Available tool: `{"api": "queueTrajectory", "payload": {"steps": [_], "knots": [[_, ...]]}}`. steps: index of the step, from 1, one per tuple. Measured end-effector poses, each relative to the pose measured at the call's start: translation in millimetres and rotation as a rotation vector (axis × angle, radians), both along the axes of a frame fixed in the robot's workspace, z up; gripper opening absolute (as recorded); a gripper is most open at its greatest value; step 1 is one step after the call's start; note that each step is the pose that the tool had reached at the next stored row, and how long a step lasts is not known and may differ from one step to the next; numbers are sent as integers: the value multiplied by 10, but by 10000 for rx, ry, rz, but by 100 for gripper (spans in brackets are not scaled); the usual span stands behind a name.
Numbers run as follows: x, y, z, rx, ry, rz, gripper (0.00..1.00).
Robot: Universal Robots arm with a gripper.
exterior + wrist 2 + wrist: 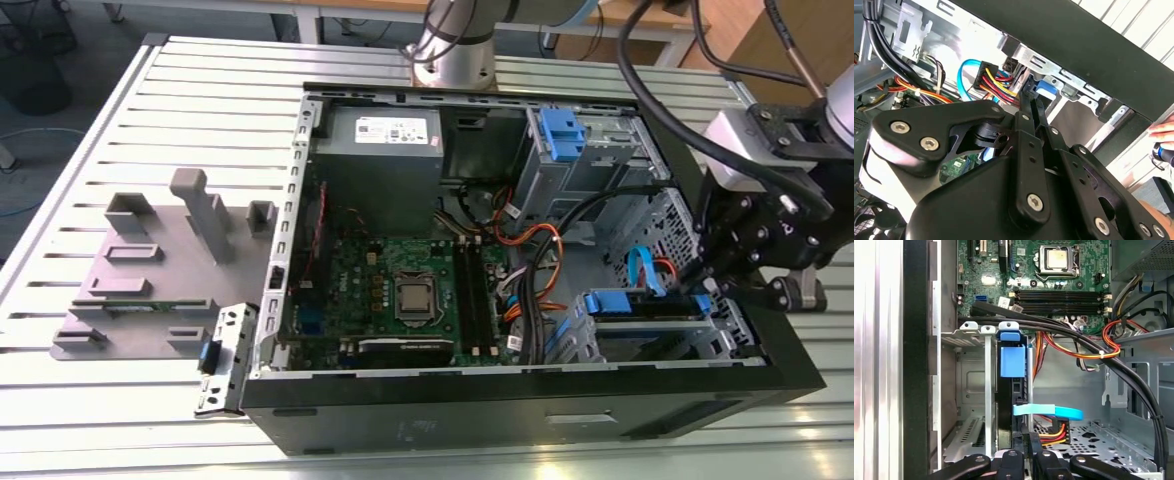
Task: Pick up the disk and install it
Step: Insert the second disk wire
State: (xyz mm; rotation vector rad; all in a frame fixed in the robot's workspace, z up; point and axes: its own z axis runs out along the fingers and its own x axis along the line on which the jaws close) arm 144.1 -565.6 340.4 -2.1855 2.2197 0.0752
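Inside the open case (534,400), the disk (1013,362) sits caged.

Open PC case (534,405) lies on its side on a slatted metal surface (200,110). Inside, a green motherboard (387,270) w/ a bare CPU (416,296) near its middle; in the first wrist view the CPU (1056,258) sits above the black RAM slots (1059,295). Grey power supply box (380,150) w/ a white sticker is in the case corner twd the exterior view's top. Orange, red and yellow wires (1089,347) and thick black cables (1064,332) run across the drive cage area. On the exterior view's left, a grey fixture block (147,260) w/ upright posts stands on the surface, well apart from the case opening; a small metal bracket (224,355) lies just beside the case wall.
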Motion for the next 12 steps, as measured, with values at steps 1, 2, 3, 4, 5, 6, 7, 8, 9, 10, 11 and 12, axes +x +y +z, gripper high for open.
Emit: {"api": "queueTrajectory", "payload": {"steps": [1, 2, 3, 4, 5, 6, 7, 8, 9, 10, 11, 12], "knots": [[0, -10, -1, 0, 0, -1, 16], [0, -20, -1, 0, 0, -1, 16], [0, -28, -1, -1, 0, 0, 16], [0, -36, -2, 0, 0, 0, 16], [0, -42, -3, 0, 0, 0, 16], [0, -48, -3, 0, 0, -1, 16], [0, -54, -5, -1, 0, 0, 16], [0, -58, -9, 2, 0, 0, 16], [0, -60, -14, 2, 0, 0, 16], [0, -63, -20, 1, 0, -1, 16], [0, -64, -25, -3, 0, 0, 16], [0, -64, -28, -5, 0, 0, 16]]}}
